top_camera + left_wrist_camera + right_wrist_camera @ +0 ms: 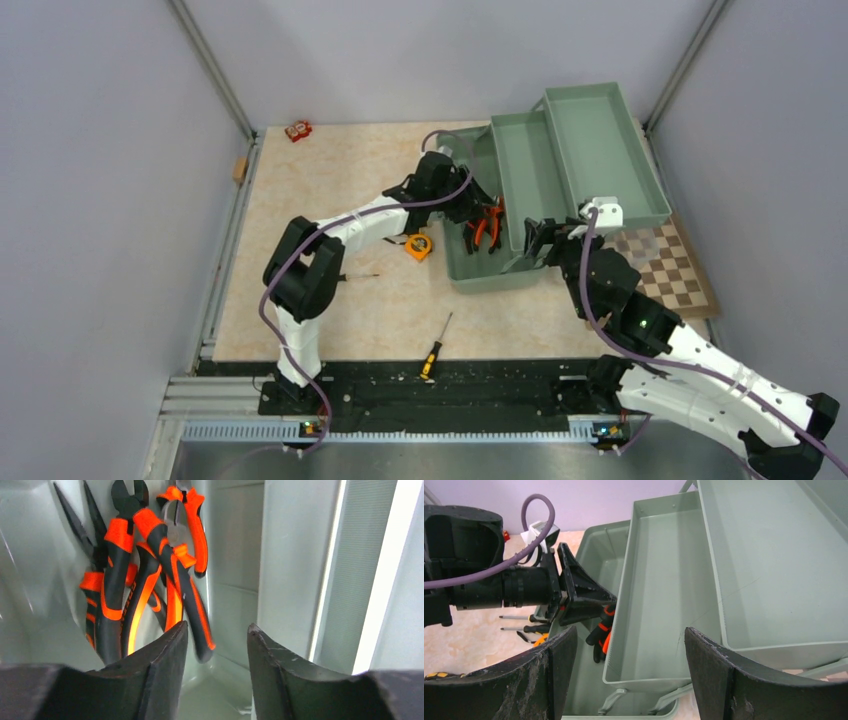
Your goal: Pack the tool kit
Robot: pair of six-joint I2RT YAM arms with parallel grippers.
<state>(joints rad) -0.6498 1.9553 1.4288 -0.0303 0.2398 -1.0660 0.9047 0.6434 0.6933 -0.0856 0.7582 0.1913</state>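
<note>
The sage-green toolbox stands open at the back right, its inner trays swung up and to the right. Several orange-black pliers lie in its bottom and fill the left wrist view. My left gripper is inside the box just short of the pliers, open and empty. My right gripper hovers open and empty at the box's near edge, facing the lower tray. The orange tape measure lies left of the box. One yellow-black screwdriver lies near the front edge.
A thin screwdriver lies beside the left arm; two show in the right wrist view. The chessboard lies right of the box. A small red object sits at the back left, with a wooden block on the left edge.
</note>
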